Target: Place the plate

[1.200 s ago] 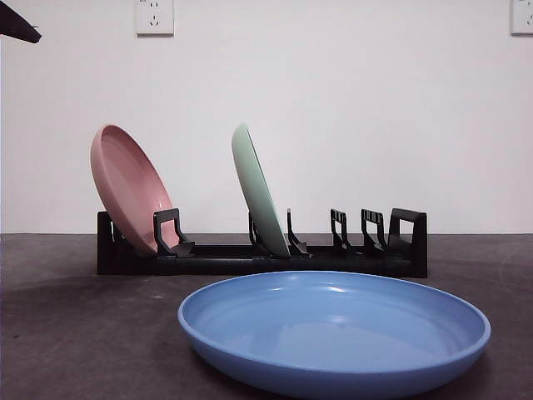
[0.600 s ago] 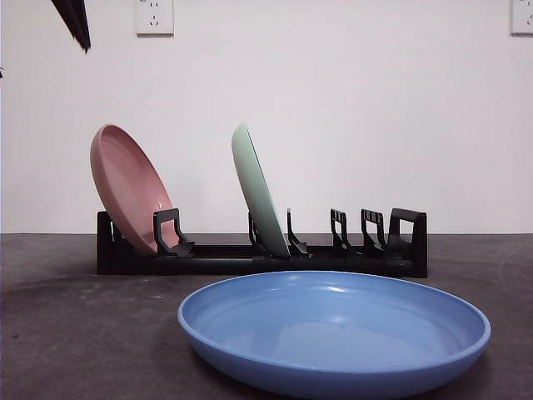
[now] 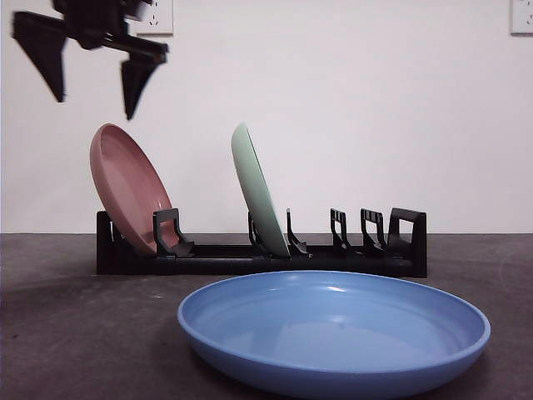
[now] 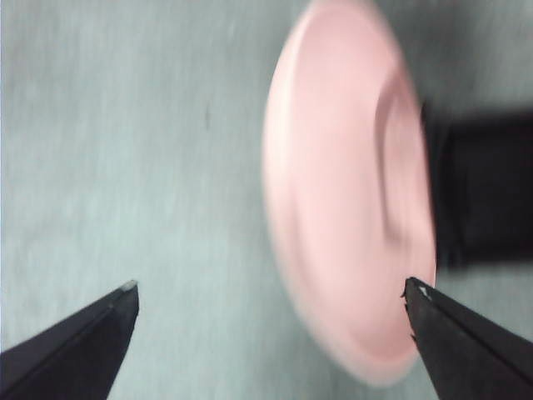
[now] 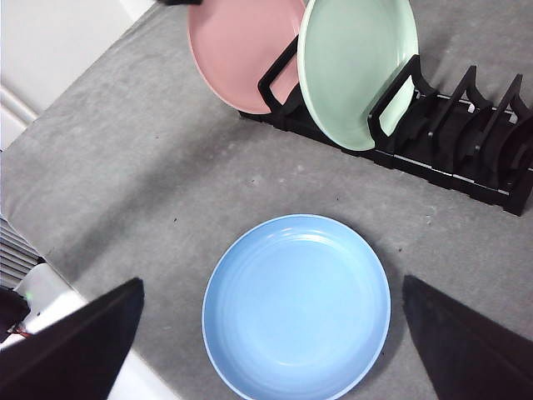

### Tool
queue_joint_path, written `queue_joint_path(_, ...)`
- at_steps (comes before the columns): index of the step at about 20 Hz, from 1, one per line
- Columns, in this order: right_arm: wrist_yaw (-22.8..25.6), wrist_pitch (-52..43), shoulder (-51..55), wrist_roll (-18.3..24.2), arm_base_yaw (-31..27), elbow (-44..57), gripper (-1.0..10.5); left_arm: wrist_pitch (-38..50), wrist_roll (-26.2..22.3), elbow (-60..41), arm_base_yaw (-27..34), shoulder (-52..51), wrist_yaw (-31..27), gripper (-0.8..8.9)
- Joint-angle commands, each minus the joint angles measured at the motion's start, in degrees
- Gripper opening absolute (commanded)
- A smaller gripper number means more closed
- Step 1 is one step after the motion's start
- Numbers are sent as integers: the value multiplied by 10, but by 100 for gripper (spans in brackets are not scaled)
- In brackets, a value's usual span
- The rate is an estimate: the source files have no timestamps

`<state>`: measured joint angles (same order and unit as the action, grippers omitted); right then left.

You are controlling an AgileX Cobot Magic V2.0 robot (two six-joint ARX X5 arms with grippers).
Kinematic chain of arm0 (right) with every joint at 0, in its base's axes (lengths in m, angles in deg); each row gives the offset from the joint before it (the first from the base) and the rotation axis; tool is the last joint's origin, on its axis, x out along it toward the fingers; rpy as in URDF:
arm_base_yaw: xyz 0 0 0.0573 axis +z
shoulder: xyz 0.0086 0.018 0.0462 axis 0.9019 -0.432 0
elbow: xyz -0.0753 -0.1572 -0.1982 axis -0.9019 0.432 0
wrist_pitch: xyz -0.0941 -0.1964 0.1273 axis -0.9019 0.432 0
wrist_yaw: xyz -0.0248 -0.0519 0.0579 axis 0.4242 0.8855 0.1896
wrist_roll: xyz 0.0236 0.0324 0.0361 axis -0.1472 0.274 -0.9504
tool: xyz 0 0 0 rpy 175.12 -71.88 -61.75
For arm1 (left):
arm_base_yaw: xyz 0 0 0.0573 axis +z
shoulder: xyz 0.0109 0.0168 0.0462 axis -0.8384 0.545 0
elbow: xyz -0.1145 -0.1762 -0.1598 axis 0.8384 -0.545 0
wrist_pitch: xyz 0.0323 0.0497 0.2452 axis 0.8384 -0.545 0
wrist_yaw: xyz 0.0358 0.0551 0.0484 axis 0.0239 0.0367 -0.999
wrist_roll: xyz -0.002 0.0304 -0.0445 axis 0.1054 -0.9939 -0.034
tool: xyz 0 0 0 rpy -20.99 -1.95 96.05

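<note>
A blue plate (image 3: 333, 332) lies flat on the grey table in front of a black dish rack (image 3: 266, 254); it also shows in the right wrist view (image 5: 296, 304). A pink plate (image 3: 129, 187) stands in the rack's left end and a green plate (image 3: 258, 193) in a middle slot. My left gripper (image 3: 90, 71) is open and empty, just above the pink plate (image 4: 346, 208), which lies between its jaws in the left wrist view. My right gripper (image 5: 271, 333) is open and empty, high over the blue plate.
Several empty slots (image 3: 358, 233) remain at the rack's right end. The table's left edge (image 5: 50, 242) shows in the right wrist view. A white wall with sockets (image 3: 154, 17) stands behind the rack.
My left gripper has come down and rightward from the top left corner into full view above the pink plate. The plates and rack have not moved.
</note>
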<state>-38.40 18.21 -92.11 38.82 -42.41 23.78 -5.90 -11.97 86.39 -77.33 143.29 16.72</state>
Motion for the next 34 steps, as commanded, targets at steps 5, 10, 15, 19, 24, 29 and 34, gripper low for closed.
queue_joint_path(5, -2, -4, -3, 18, 2, -6, 497, 36, -23, 62, -15, 79, -75, 490)
queue_joint_path(10, -3, -4, -3, 18, 2, -6, 497, 41, -23, 62, -15, 109, -93, 457)
queue_joint_path(15, -3, -4, -3, 19, 2, -6, 497, 43, -23, 62, -17, 110, -94, 237)
queue_joint_path(19, -3, -4, -3, 19, 2, -6, 497, 43, -24, 62, -17, 110, -94, 132)
queue_joint_path(24, -3, -4, -3, 19, 2, -6, 497, 42, -36, 62, -20, 110, -108, 53)
queue_joint_path(29, -3, -4, -3, 19, 2, -6, 497, 40, -40, 62, -26, 110, -115, 5)
queue_joint_path(34, -3, -3, -3, 19, 2, -6, 497, 37, -50, 66, -32, 110, -140, 5)
